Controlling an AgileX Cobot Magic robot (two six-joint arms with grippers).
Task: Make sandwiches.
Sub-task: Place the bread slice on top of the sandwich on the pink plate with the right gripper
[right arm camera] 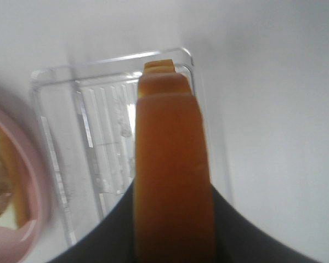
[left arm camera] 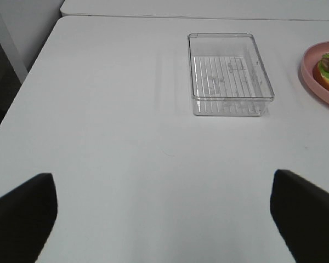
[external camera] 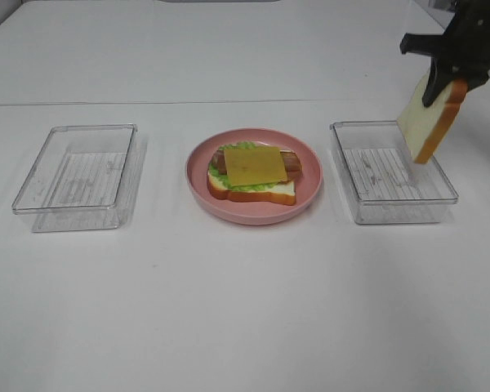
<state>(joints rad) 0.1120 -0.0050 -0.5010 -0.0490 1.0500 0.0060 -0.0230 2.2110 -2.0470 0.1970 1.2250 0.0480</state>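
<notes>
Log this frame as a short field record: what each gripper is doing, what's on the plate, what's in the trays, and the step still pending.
right gripper: shut on bread slice, held on edge above the right tray
left gripper: open, holding nothing, above bare table
plate: open sandwich with bottom bread, lettuce, sausage, cheese on top
left tray: nothing in it
right tray: nothing in it
pending: top slice not yet on the sandwich
</notes>
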